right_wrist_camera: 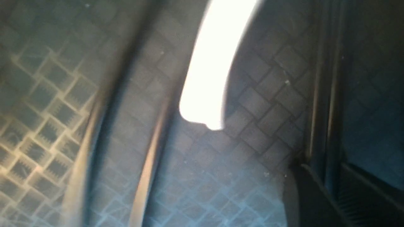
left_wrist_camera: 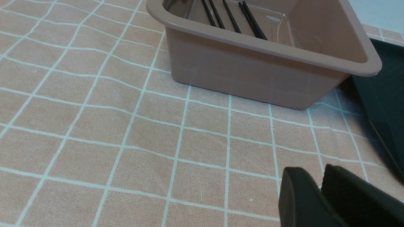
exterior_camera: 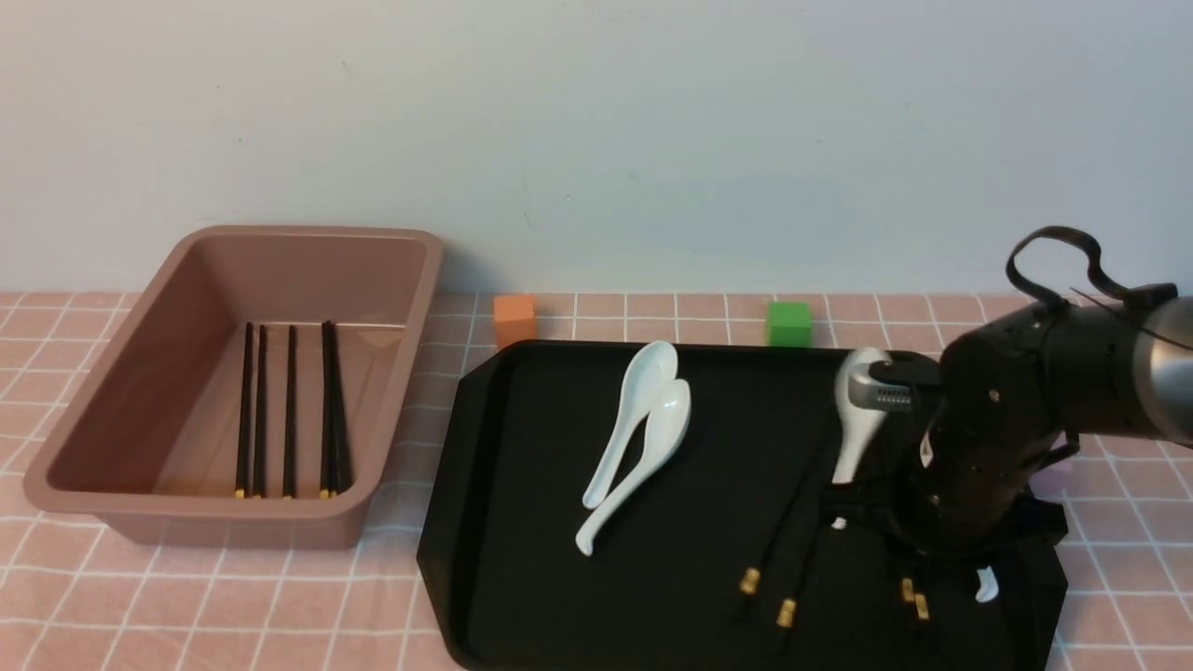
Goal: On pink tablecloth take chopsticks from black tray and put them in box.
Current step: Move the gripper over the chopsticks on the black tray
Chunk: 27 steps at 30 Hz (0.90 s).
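Right claw low on black tray, masked by its own arm, close view blurred, grip unreadable | four chopsticks there, shafts part-hidden; five more in box | left claw part open, empty, over pink tablecloth, partly cropped

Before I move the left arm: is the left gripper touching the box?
Apart. The left wrist view shows bare pink tablecloth between the left gripper and the near wall of the box.
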Available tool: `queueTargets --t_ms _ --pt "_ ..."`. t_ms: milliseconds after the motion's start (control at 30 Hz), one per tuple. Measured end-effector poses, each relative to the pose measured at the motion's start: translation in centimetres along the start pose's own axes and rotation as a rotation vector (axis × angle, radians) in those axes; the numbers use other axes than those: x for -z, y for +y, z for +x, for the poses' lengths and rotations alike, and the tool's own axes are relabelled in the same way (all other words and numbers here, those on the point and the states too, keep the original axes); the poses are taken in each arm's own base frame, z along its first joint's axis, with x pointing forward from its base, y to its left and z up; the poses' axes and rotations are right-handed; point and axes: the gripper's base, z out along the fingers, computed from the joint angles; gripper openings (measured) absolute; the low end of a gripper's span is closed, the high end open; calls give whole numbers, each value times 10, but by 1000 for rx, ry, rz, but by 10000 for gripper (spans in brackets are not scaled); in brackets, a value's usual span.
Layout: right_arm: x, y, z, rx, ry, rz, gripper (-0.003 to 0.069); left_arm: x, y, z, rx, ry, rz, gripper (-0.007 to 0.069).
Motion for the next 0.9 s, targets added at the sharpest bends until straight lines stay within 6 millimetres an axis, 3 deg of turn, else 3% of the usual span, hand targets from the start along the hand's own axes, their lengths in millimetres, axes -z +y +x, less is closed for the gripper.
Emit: queueTargets --t_ms 200,367,533,733,833,900 --pt "4 2 2 15 12 -18 136 0 0 0 0 0 0 131" --pt "21 1 11 -5 44 -35 136 0 0 0 0 0 0 131" --pt "77 -3 16 23 -38 -94 136 0 0 0 0 0 0 133" --pt "114 -3 23 70 -124 -149 136 0 0 0 0 0 0 138" --pt "133 15 24 145 -164 -191 136 0 0 0 0 0 0 138" --pt "157 51 23 249 -219 -273 136 0 0 0 0 0 0 138"
